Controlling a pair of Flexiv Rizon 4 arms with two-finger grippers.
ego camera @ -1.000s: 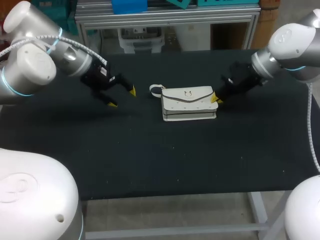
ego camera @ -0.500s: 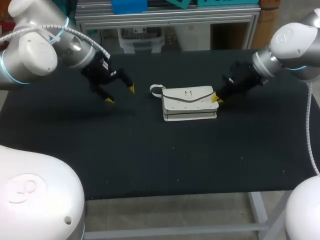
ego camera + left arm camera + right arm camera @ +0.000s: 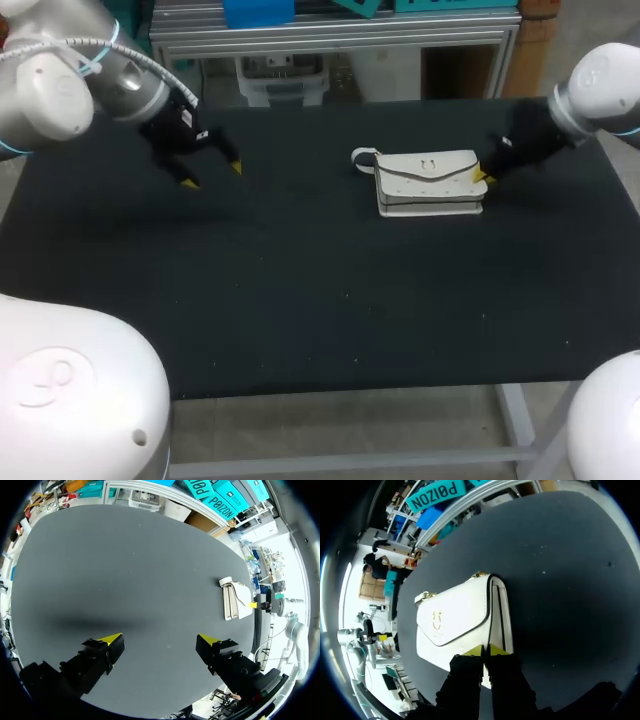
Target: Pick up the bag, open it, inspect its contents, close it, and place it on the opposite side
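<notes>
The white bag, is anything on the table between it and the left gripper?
Nothing visible does. The left gripper hangs open over the black table, and only bare tabletop lies between it and the white bag. The right gripper is shut on the bag's far end, off that path.

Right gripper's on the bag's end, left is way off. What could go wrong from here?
1. The right gripper pinches only a thin edge at one end of the white bag; lifted, the bag may swing or slip out.
2. The left gripper hangs open far across the table, so nothing can steady the bag's other end.
</notes>
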